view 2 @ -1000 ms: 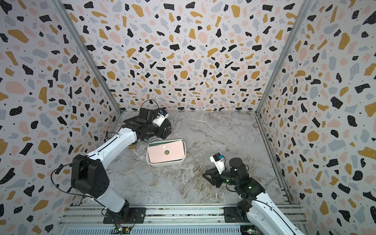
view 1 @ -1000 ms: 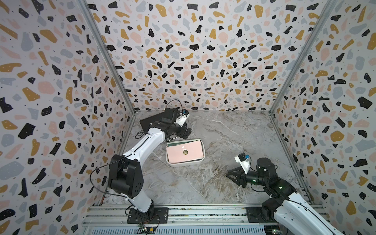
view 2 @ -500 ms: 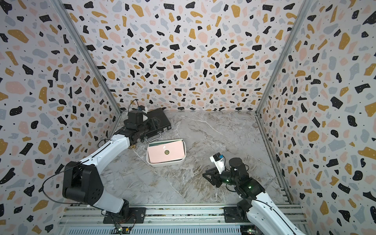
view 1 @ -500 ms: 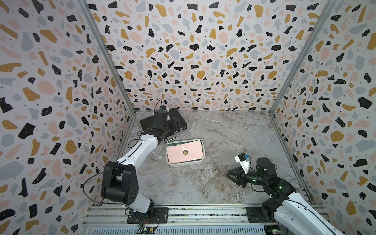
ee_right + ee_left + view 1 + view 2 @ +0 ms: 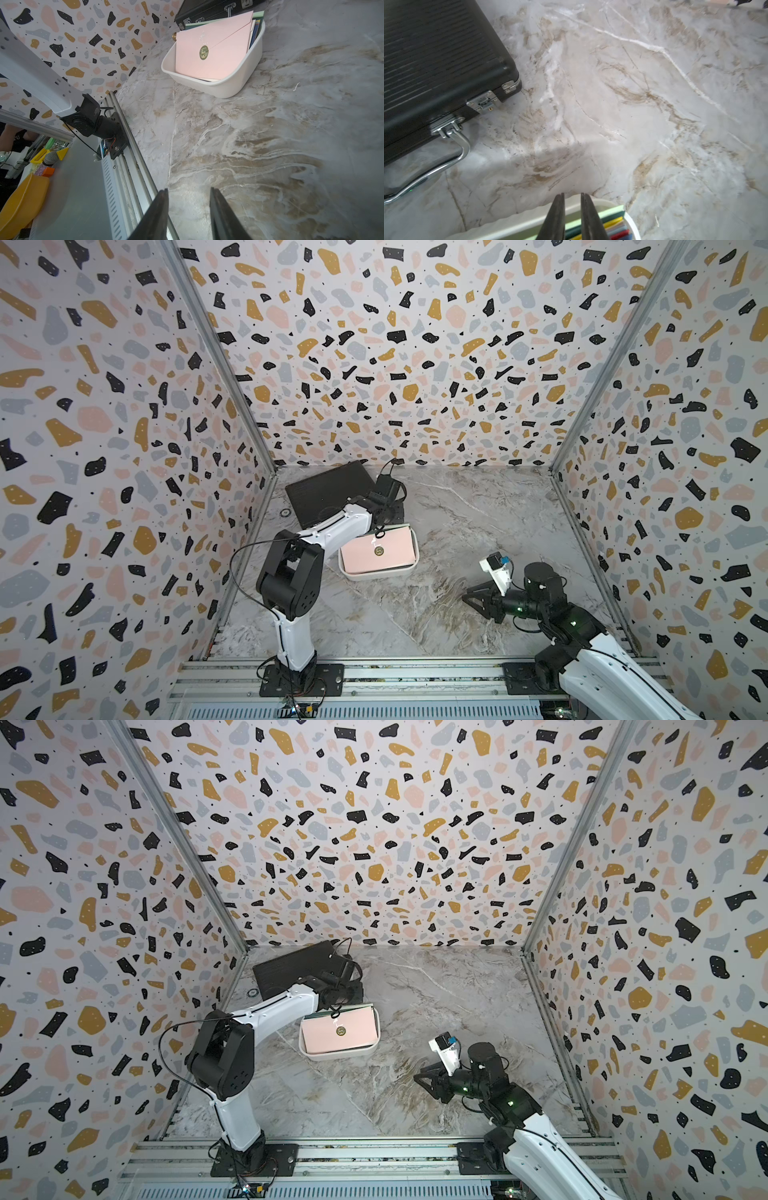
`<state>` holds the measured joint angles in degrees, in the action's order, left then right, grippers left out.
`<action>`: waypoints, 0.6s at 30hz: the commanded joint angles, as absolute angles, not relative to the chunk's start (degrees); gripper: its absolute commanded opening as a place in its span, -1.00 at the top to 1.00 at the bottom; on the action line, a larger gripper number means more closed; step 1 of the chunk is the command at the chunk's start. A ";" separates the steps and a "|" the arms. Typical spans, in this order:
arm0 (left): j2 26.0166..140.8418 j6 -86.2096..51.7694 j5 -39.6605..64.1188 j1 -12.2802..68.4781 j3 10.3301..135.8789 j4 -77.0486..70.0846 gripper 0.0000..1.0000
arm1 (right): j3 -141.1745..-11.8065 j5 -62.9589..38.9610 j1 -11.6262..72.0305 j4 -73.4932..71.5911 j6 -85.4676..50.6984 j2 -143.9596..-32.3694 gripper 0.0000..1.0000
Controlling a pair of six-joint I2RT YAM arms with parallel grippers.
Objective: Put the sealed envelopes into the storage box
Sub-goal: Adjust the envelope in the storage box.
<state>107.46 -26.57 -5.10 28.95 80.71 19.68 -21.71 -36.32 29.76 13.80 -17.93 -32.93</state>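
With the envelopes (image 5: 614,224) stacked in the box (image 5: 374,576), the left jaws over its far rim a slit apart and empty — the right jaws half open, empty, over the counter (image 5: 478,510) — we should lift straight up, so nothing snags the pink one (image 5: 357,1027) on top.

Tabletop (image 5: 478,510): storage box (image 5: 376,576), briefcase (image 5: 324,489), unclear disc (image 5: 285,512)

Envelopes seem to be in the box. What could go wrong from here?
1. The pink envelope lies tilted on the stack, a corner above the storage box rim; a brush could slide it out.
2. The left gripper hangs over the box's far edge with jaws nearly together; dropping lower could crumple the envelope edges.
3. The black briefcase sits close behind; retreating wide may hit its handle.
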 commanded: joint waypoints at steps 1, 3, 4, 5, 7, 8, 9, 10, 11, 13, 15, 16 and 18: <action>109.31 -26.00 -6.55 29.00 83.30 22.00 0.66 | -23.90 -35.65 30.00 14.77 -17.78 -32.39 0.23; 110.10 -26.15 -6.93 29.47 83.31 22.10 0.68 | -23.73 -35.55 29.99 14.55 -17.84 -32.41 0.23; 110.43 -26.60 -6.94 29.74 83.03 22.02 0.69 | -23.60 -35.59 30.05 14.42 -17.91 -32.47 0.23; 110.60 -26.85 -6.94 30.15 82.62 21.68 0.70 | -23.61 -35.58 30.02 14.36 -17.89 -32.67 0.23; 110.53 -26.94 -8.06 31.39 81.60 21.11 0.70 | -23.64 -35.46 30.02 14.28 -17.88 -33.02 0.23; 110.48 -26.94 -8.56 31.90 81.01 20.53 0.70 | -23.62 -35.51 29.98 14.33 -17.86 -33.12 0.23; 110.52 -27.14 -8.89 32.28 80.48 20.06 0.70 | -23.61 -35.52 29.97 14.39 -17.97 -33.12 0.23; 110.48 -27.30 -9.09 32.55 80.13 19.94 0.70 | -23.62 -35.51 30.01 14.33 -18.08 -33.18 0.23; 110.52 -27.41 -9.63 32.78 79.95 19.87 0.70 | -23.60 -35.52 30.05 14.25 -18.05 -33.12 0.23; 110.45 -27.83 -10.73 33.12 79.60 19.83 0.70 | -23.63 -35.52 29.98 14.19 -17.94 -33.11 0.23; 110.01 -27.99 -11.73 33.63 79.28 19.47 0.66 | -23.56 -35.40 30.01 14.16 -17.94 -33.13 0.23; 109.80 -27.87 -12.31 33.95 79.06 19.28 0.64 | -23.53 -35.42 30.02 14.15 -17.97 -33.15 0.23; 109.45 -27.65 -12.90 34.64 78.50 18.57 0.61 | -23.55 -35.33 30.03 14.08 -17.93 -33.18 0.23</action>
<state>110.74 -27.27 -10.76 33.93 80.18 19.07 -21.71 -35.68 29.76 13.80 -17.93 -33.32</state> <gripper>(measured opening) 0.191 0.386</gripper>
